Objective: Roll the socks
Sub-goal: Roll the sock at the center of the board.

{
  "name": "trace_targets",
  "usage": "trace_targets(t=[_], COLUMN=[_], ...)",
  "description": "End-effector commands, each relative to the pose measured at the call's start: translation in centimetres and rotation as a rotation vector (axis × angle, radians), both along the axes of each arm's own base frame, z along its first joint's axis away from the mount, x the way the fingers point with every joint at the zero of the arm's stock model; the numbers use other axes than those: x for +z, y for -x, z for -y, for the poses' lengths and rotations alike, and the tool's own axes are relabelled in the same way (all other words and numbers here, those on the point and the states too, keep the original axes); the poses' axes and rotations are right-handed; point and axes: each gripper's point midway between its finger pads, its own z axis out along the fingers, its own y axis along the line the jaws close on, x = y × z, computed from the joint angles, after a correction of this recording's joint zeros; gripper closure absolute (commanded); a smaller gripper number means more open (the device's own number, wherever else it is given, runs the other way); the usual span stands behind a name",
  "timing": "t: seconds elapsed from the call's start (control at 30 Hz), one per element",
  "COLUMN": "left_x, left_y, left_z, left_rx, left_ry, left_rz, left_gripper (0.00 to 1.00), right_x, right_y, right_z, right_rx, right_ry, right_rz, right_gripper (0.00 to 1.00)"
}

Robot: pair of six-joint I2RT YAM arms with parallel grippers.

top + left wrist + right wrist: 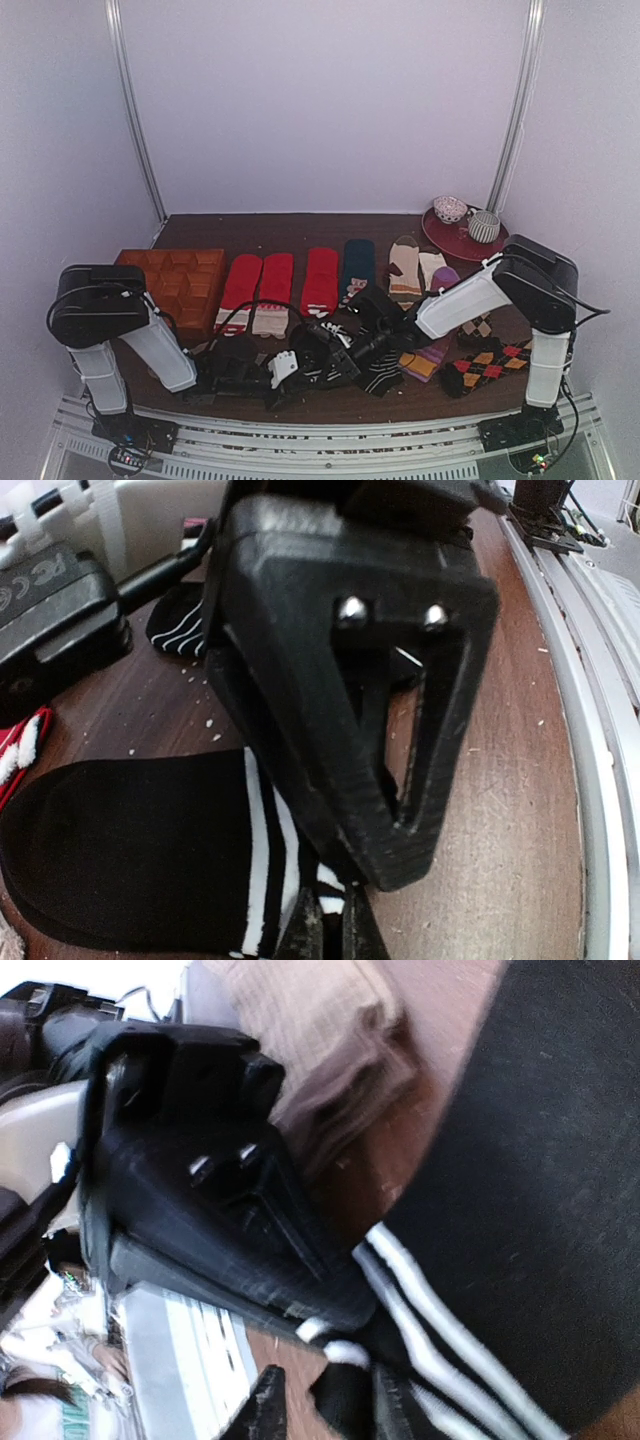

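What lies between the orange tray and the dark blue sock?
Three red socks, side by side; the top view shows them.

The black housing (50, 600) at the upper left of the left wrist view bears raised "FC" and "CE" marks. Nothing else reads legibly.

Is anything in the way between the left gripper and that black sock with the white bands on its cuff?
Nothing visible does. In the left wrist view the left gripper sits right on the black sock, its jaws shut at the white-banded cuff, and no other sock or object lies between them.
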Motion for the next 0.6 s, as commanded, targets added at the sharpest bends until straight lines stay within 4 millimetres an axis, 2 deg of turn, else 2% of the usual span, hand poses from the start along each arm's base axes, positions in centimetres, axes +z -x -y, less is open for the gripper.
trace_targets(t=[0.0,0.1,0.23,0.27,0.4,0.57], left_x=[-1.7,-2.4,-3.2,-3.4,-4.2,-5.1], left_y=[0.6,1.0,1.3,1.4,1.9,2.3], left_z=[-1.1,-1.4,-2.0,-2.1,-2.6,-3.1], left_rx=[0.031,0.039,0.065,0.07,0.086,0.094], left_ry=[-0.054,-0.07,-0.088,-0.095,-0.115,-0.146], left_rz=[-0.088,-0.139,-0.197,-0.214,-0.269,-0.311], left_gripper=[1.0,1.0,1.0,1.0,1.0,1.0], right_x=[-0.5,2.8,6.6,6.9,7.0,4.5], right_y=[0.5,-0.7,-1.5,-1.4,-1.6,-1.3], right_z=[2.8,2.7,3.9,4.2,5.4,5.0], right_rx=[-0.015,-0.011,-0.025,-0.028,-0.053,0.005], right_ry=[0.095,0.01,-0.094,-0.104,-0.093,-0.009], right_rz=[0.07,0.244,0.548,0.621,0.862,1.005], right_gripper=[0.64,0.57,0.5,0.48,0.45,0.45])
